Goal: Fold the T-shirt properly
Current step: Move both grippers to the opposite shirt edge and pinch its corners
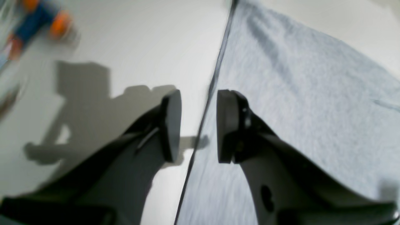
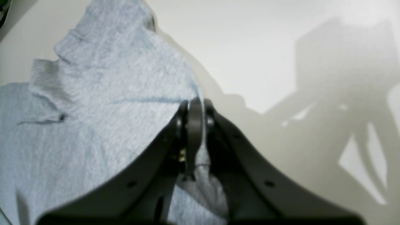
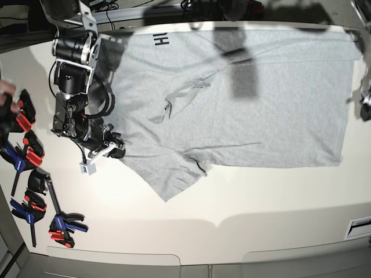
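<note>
The light grey T-shirt (image 3: pixel 249 98) lies spread on the white table (image 3: pixel 243 202), with black lettering (image 3: pixel 160 39) at its far left corner and one sleeve (image 3: pixel 174 179) pointing toward the front. My right gripper (image 2: pixel 195 125) is shut on a fold of the shirt's edge (image 2: pixel 109 93); in the base view it sits at the shirt's left side (image 3: pixel 113 149). My left gripper (image 1: pixel 198 125) is open and straddles the shirt's straight edge (image 1: pixel 297 93), one finger over bare table and one over cloth. It shows only partly at the base view's right edge (image 3: pixel 364 105).
Several orange, blue and black clamps (image 3: pixel 32 174) lie on the table left of the right arm; another orange and blue thing shows blurred in the left wrist view (image 1: pixel 40 18). The table's front edge (image 3: pixel 191 255) runs along the bottom. A white label (image 3: pixel 359 226) sits front right.
</note>
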Controlling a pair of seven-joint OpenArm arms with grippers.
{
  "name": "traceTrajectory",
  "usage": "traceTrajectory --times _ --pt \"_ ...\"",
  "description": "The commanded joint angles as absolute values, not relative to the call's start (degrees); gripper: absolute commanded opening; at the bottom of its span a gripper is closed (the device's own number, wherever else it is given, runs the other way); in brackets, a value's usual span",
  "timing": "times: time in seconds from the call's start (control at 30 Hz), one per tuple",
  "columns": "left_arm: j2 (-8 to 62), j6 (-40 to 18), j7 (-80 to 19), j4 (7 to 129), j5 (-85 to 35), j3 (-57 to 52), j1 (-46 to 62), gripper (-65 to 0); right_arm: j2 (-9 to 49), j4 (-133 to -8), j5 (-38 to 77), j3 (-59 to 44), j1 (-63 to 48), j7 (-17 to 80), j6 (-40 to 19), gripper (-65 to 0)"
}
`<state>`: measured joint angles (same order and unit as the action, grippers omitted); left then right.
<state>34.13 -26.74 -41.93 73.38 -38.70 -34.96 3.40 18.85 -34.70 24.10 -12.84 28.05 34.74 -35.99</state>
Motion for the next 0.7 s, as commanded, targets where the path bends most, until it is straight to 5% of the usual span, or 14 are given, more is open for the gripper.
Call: traceTrajectory --times 0.0,0.37,0.67 --pt "36.29 -26.26 -40.32 73.08 -38.26 -33.54 0.97 -46.9 19.51 -35.40 24.36 -12.78 29.36 34.28 -35.83 -65.0" --pt "40.53 -27.70 -36.47 36.62 -41.08 -26.52 -24.47 -46.9 19.51 -35.40 24.03 -12.78 29.36 34.46 -35.83 -65.0" --pt "39.00 -27.83 -31.16 21.04 -41.01 -26.52 -28.75 -46.9 19.49 -35.40 24.05 -12.78 29.36 34.39 -35.83 -65.0"
